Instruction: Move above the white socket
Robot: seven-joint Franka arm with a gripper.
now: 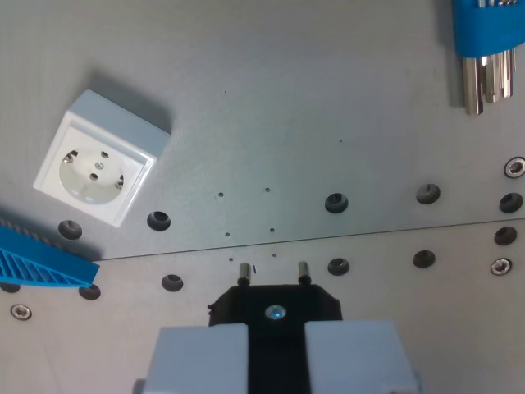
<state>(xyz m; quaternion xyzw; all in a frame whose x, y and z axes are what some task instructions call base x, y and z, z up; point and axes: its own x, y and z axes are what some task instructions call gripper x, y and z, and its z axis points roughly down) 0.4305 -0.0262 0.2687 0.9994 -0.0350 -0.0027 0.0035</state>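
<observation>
Claw [275,345] gripping black plug [275,305]; white socket [100,158] upper-left.

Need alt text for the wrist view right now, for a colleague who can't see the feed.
The gripper holds a black plug, its two pins pointing up the frame, over a grey metal plate with holes. The white socket sits well off to the wrist view's left, not under the plug. A blue ribbed part shows at the left edge, and a blue-holdered set of metal keys at top right.
</observation>
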